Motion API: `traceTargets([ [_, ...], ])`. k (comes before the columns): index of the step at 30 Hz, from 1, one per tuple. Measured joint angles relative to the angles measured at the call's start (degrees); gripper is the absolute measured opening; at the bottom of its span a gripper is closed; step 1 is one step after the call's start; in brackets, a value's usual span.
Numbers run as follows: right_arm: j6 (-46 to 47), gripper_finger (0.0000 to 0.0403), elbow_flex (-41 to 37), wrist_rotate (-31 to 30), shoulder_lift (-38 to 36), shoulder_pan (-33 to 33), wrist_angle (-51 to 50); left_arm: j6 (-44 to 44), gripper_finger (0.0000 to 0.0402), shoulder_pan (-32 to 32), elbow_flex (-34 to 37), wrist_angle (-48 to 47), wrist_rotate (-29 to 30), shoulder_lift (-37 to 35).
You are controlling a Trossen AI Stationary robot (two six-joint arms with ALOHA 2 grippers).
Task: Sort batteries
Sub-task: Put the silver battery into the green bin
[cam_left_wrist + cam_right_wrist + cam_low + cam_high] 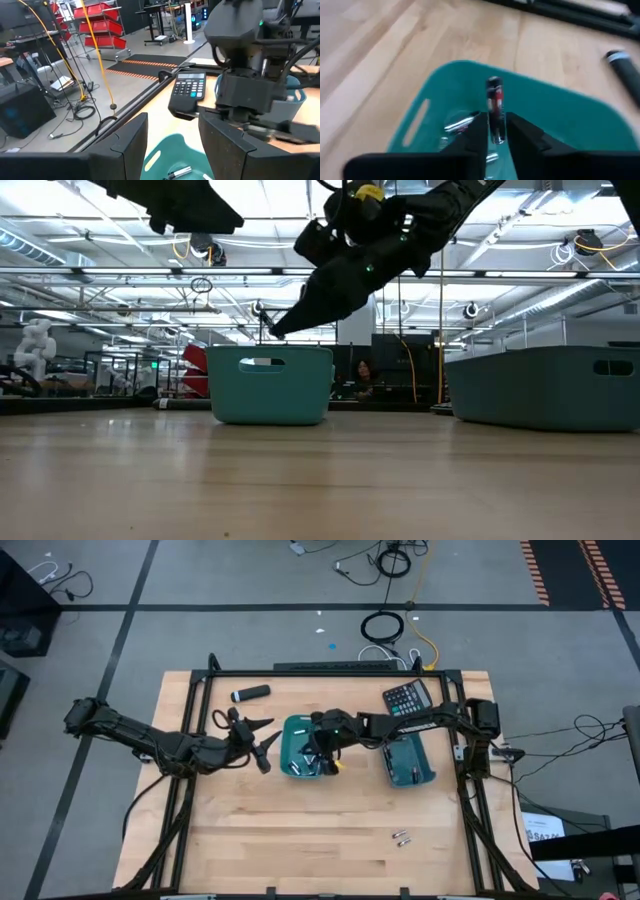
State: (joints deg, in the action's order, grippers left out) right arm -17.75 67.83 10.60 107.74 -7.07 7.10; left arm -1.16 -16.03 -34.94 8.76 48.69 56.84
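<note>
Right gripper: hangs over the left teal bin, its jaws clamped on one battery — a silvery cell with a red and dark band.
Held battery's axis: it runs out forward from between the fingers, so a good part of it stands clear of the tips, out over the open bin.
The relation that matters: bin directly beneath the held cell, apart from it — in the low view the gripper sits above the bin's rim, not inside. My judgement: letting go from here should land it in the bin, among the cells already lying there.
Batteries in the bin: a few silvery ones lie flat on the floor of the bin.
Loose batteries: two small cells lie side by side on the desk, near the front edge and well apart from both bins — nearer the right arm's side.
Right teal bin: beside the calculator; its contents are too small to tell.
Left gripper: just beside the left bin, on its outer side, jaws apart and holding nothing — the waiting arm.
Black cylinder with a white tip: on the desk, behind the left gripper.
</note>
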Motion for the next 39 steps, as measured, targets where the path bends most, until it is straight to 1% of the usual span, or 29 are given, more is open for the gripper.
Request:
traceTargets([
  [4, 3.12, 0.0108, 0.0, 0.21, -0.46, 0.01, -2.17, -1.83, 0.0186, -0.01, 0.0, -1.33, -0.1, 0.02],
  [7, 3.6, 0.0146, 0.63, -1.43, -2.56, -0.06, -5.33, -3.05, 0.0186, -0.01, 0.02, -1.79, -0.41, 0.02],
  [9, 3.54, 0.0166, 3.1, -4.16, -4.32, -0.05, -10.53, -4.24, 0.0186, -0.01, 0.02, -1.84, -0.44, 0.02],
  [12, 3.88, 0.0185, 8.77, -7.59, -7.18, 0.77, -23.96, -5.94, 0.0186, -0.01, 0.02, -1.66, -0.49, 0.02],
  [15, 5.88, 0.0188, 13.67, -12.15, -9.34, 3.91, -36.18, -6.04, 0.0186, -0.28, 0.02, -0.99, -0.61, 0.0],
  [18, 8.04, 0.0184, 14.58, -16.6, -11.72, 8.94, -42.45, -6.17, 0.0187, -0.29, 0.04, 0.36, -0.71, 0.01],
  [21, 11.2, 0.0178, 13.44, -19.42, -13.05, 14.16, -45.1, -8.35, 0.0187, -0.29, 0.04, 1.17, -0.95, 0.02],
  [23, 14.34, 0.0176, 12.28, -20.41, -13.25, 17.35, -46.34, -10.56, 0.0187, -0.28, 0.04, 1.29, -2.26, 0.0],
  [29, 25.1, 0.0176, 7.65, -21.66, -13.33, 26.41, -47.84, -16.1, 0.0187, -0.29, 0.04, 1.37, -9.52, 0.02],
  [31, 28.92, 0.0176, 6.99, -24.04, -13.33, 29.01, -50.33, -16.55, 0.0187, -0.29, 0.04, 1.39, -11.03, 0.02],
  [33, 32.54, 0.0177, 6.95, -27.42, -13.33, 31.51, -53.14, -16.62, 0.0187, -0.29, 0.04, 1.29, -11.84, 0.02],
  [35, 35.91, 0.0179, 6.94, -29.37, -13.33, 33.76, -55.03, -17.43, 0.0187, -0.29, 0.04, 1.11, -12.26, 0.02],
  [39, 41.69, 0.018, 6.93, -30.01, -13.33, 37.64, -55.98, -19.91, 0.0187, -0.29, 0.04, -0.03, -12.44, 0.02],
])
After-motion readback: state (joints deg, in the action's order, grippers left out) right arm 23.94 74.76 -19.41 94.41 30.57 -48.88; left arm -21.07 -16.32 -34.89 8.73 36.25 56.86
